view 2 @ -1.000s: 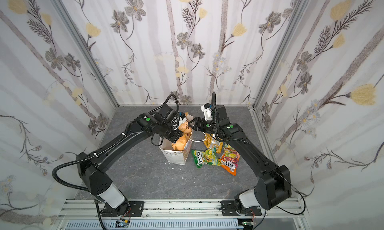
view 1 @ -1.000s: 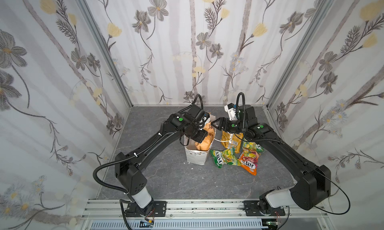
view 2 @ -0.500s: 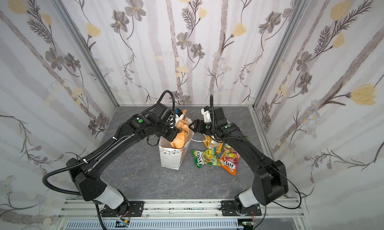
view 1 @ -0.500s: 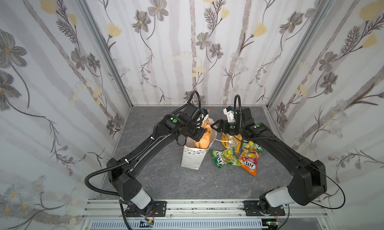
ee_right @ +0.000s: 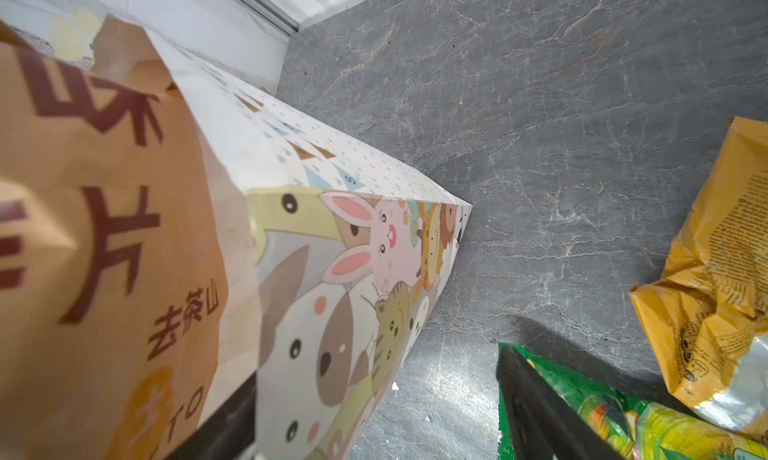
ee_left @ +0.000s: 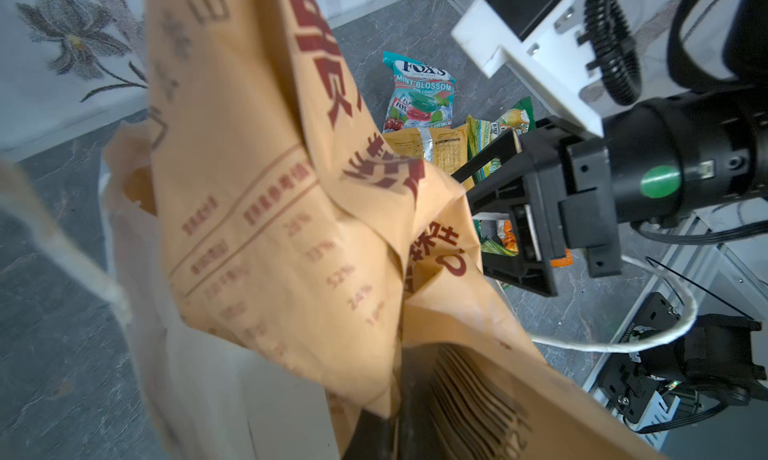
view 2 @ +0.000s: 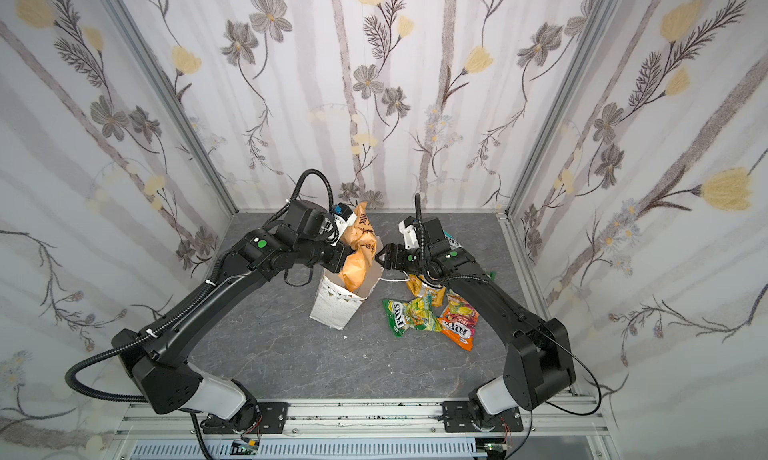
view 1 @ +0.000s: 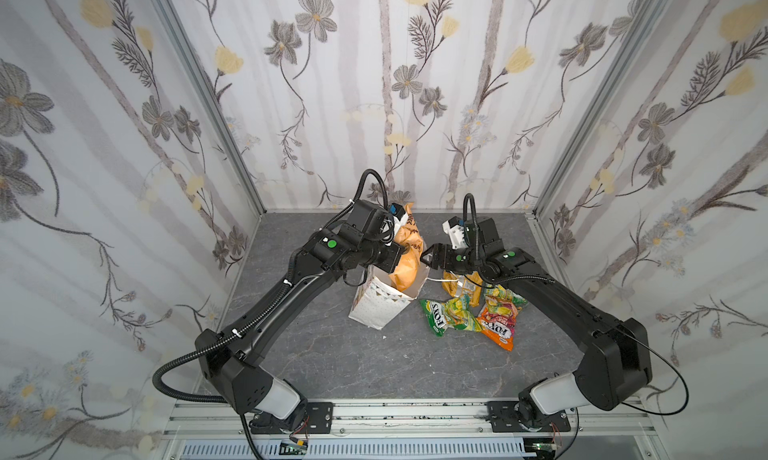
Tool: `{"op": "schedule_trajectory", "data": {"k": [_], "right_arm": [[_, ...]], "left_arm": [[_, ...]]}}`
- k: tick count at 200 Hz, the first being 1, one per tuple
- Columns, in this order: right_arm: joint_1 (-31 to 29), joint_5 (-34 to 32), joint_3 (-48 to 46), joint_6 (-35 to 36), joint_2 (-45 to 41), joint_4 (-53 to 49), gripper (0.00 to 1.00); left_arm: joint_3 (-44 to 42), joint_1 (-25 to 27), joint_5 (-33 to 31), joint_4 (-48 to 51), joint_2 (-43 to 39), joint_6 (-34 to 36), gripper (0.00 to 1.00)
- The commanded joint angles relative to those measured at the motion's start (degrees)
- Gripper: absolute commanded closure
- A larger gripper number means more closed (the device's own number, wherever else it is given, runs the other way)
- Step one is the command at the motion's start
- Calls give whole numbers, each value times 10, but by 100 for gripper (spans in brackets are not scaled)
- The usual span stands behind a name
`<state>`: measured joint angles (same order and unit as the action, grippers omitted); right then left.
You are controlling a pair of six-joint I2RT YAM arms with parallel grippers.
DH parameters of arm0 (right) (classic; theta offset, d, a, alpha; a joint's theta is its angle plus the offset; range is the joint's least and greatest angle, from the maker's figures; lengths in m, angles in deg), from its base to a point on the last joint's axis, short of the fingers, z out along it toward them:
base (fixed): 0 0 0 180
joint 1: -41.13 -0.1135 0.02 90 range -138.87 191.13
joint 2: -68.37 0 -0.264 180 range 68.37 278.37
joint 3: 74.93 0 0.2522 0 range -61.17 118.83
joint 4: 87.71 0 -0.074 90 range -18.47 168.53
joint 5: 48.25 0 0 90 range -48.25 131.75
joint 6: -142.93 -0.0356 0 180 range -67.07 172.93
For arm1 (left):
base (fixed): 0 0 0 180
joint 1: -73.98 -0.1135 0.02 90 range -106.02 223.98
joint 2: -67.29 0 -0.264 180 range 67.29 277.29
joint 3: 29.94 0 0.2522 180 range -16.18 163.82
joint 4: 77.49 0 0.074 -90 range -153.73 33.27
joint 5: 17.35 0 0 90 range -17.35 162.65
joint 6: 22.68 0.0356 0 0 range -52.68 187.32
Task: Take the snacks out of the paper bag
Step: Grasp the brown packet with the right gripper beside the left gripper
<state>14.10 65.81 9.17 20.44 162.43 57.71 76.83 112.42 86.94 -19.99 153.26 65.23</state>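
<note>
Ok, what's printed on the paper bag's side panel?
The side panel shows cartoon animals, including a pink rabbit; clearest in the right wrist view.

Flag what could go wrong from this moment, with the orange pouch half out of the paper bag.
1. The orange pouch, pinched by the left end effector, has its lower end inside the paper bag. The right end effector stands open beside the rim, gripping nothing, so the bag may rise or topple with the pouch.
2. The bag's cord handle loops close to the right end effector and could snag if that arm moves.
</note>
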Motion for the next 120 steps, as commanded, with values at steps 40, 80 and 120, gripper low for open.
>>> {"op": "schedule_trajectory", "data": {"k": [40, 80, 120], "right_arm": [[-5, -12, 41, 9, -18, -25, 20], [7, -28, 67, -5, -88, -32, 20], [9, 5, 76, -41, -139, 20, 17]], "left_arm": [[-54, -13, 58, -126, -36, -25, 100], [-71, -18, 41, -130, -42, -30, 100], [-82, -25, 57, -164, -60, -48, 100]]}}
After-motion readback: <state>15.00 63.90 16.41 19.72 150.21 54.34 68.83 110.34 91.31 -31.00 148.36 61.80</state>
